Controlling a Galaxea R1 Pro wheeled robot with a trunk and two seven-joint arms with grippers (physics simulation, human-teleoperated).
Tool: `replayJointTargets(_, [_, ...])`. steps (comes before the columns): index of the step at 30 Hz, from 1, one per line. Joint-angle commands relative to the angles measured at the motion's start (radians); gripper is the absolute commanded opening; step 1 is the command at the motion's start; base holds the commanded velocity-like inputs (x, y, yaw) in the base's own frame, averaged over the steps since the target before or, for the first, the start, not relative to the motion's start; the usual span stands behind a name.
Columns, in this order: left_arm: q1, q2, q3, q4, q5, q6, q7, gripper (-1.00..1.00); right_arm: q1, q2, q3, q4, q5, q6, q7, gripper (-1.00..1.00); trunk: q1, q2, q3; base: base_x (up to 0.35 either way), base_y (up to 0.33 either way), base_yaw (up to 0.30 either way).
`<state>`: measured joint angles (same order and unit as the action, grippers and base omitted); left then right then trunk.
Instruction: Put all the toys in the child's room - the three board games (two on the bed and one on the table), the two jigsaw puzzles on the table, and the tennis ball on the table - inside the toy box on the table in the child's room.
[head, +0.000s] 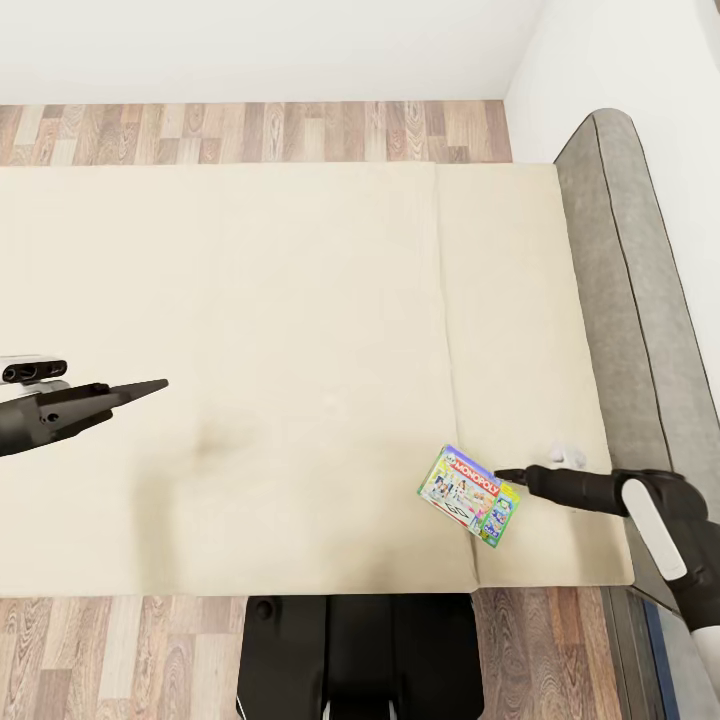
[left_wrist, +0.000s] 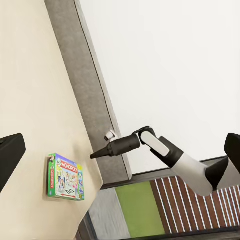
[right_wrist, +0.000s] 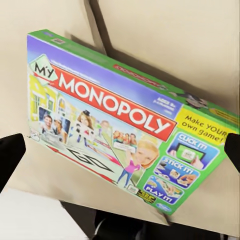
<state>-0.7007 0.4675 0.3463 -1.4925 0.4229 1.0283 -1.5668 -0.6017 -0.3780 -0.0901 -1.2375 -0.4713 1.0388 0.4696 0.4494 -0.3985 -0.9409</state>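
Head view, looking down: wide cream bed (head: 280, 380) with one board game (head: 470, 496), a thin Monopoly box, lying flat near the close edge and toward the grey headboard (head: 625, 300). Right gripper (head: 500, 476) low, tip just beside the box's headboard-side edge, touching or nearly so; jaw opening not discernible here. Left gripper (head: 150, 386) well apart, over bare mattress, fingers seemingly drawn to a point. Wood floor (head: 250, 130) beyond the far edge of the bed. Left wrist view: box (left_wrist: 66, 177) flat on the mattress, dark right gripper (left_wrist: 95, 155) pointing toward it, headboard and white wall (left_wrist: 170, 60) close behind, so little room on that side. Right wrist view: box (right_wrist: 125, 125) seen close and slightly tilted, dark fingertips (right_wrist: 10, 160) apart on either side, jaws wide and holding nothing. Likely light, stiff cardboard with a glossy, slippery face; too flat for a top grab, so best pinched across an edge, perhaps after nudging it past the close edge of the mattress.
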Motion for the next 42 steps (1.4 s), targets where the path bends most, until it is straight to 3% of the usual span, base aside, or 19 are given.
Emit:
replayJointTargets(1, [0.0, 0.0, 0.0, 0.0, -0.001, 0.011, -0.004, 1.0, 0.001, 0.001, -0.002, 0.007, 0.009, 0.003, 0.01, 1.0, 0.001, -0.002, -0.001, 0.0, 0.0, 0.0])
replayJointTargets(9, [0.0, 0.0, 0.0, 0.0, 0.0, 0.011, -0.004, 1.0, 0.002, 0.007, -0.001, 0.103, 0.012, -0.012, 0.005, 1.0, 0.001, -0.002, -0.001, 0.0, 0.0, 0.0])
replayJointTargets(14, [0.0, 0.0, -0.001, 0.0, 0.0, 0.011, -0.004, 1.0, 0.002, 0.006, -0.001, 0.162, 0.012, -0.075, 0.007, 1.0, 0.001, -0.002, -0.001, 0.0, 0.0, 0.0])
replayJointTargets(42, [0.0, 0.0, 0.0, 0.0, 0.0, 0.011, -0.004, 1.0, -0.015, 0.009, 0.0, 0.188, 0.011, -0.106, 0.005, 1.0, 0.001, -0.002, -0.001, 0.0, 0.0, 0.0])
